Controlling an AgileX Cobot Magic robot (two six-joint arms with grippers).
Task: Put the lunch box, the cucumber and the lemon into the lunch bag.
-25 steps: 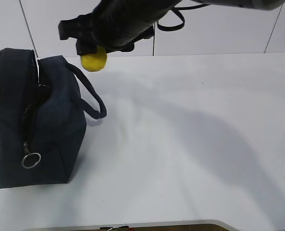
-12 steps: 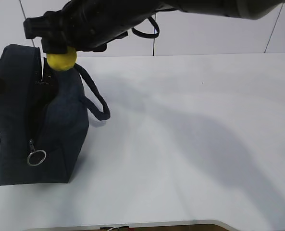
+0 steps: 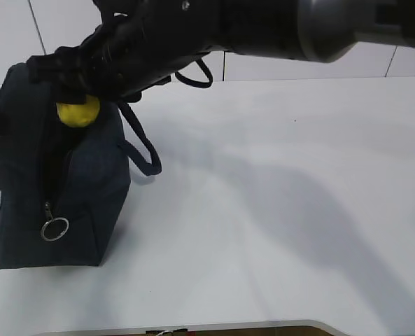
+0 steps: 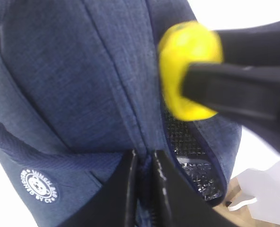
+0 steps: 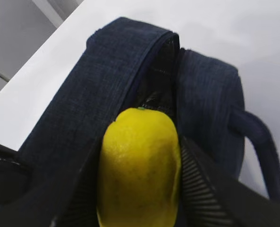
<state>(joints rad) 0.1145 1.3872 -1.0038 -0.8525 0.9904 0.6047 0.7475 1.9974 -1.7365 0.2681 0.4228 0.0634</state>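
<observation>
The lemon (image 5: 139, 170), firm, smooth and probably slippery, sits clamped in the right claw (image 3: 78, 105) over the lunch bag (image 3: 88, 182) opening. The left claw (image 4: 144, 189) pinches the soft bag's zipper edge on the table (image 3: 277, 210).

Bare robot test station, likely a lab.
A plain white tabletop (image 3: 277, 210) stands against a white panelled wall (image 3: 312, 66) with dark seams.

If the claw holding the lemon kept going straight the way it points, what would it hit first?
Probably the open mouth of the lunch bag: the right gripper aims the lemon at that gap, though depth is unclear.
</observation>
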